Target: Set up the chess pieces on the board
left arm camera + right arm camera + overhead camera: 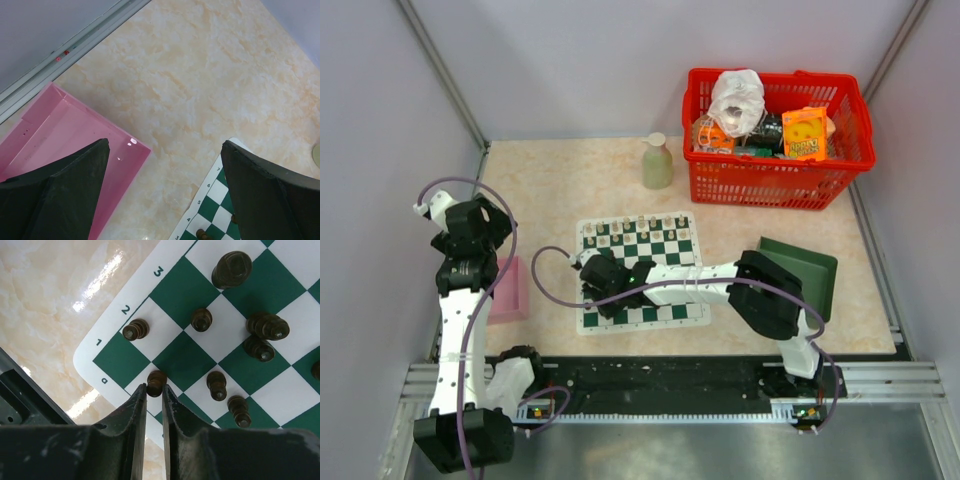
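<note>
Table (570,180): pale marbled top, walled on three sides.
Red basket (770,182): far right corner, filled with packets and a white bag.
Board (665,245): thin mat of dark green and white checks with a white border, lying flat in the middle of the table.
Right arm (695,283): stretched leftward across the board's near half, hiding those squares from above.
Green tray (815,265): just right of the board.
Pink tray (510,290): left of the board.
Bottle (657,162): pale green, beyond the board's far edge.
Left gripper (165,145): fingers spread wide, holding nothing, above the pink tray's edge.
Right gripper (154,389): fingers nearly together, pinching one dark piece (156,381) at the board's near left corner.
Dark pieces (232,269): several scattered on nearby squares.
Pale pieces (640,227): lined along the far edge.
</note>
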`<state>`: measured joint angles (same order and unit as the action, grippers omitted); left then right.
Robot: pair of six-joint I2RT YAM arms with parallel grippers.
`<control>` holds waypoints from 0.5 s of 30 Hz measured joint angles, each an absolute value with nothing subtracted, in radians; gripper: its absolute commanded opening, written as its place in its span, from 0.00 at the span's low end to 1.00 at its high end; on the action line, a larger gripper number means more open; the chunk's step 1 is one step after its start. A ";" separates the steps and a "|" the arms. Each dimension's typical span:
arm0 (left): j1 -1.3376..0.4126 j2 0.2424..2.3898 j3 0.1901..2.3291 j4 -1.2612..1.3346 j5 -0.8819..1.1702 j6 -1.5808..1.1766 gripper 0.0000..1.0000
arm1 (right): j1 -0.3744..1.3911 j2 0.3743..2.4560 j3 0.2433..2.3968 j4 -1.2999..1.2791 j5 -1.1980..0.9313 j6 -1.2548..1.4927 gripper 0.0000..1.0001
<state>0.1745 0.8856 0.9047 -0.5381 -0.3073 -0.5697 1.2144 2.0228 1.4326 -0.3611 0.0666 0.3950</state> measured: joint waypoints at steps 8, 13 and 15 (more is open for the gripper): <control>0.176 0.886 0.899 -0.537 -0.307 -0.570 0.99 | 1.214 2.024 1.442 -0.357 0.105 0.395 0.11; 0.176 0.886 0.894 -0.535 -0.307 -0.570 0.99 | 1.214 2.024 1.443 -0.357 0.140 0.395 0.11; 0.176 0.886 0.894 -0.535 -0.307 -0.570 0.99 | 1.214 2.024 1.448 -0.362 0.153 0.395 0.11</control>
<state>0.1761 0.8856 0.8936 -0.5346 -0.3069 -0.5697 1.2144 2.0239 1.4475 -0.3618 0.1528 0.3954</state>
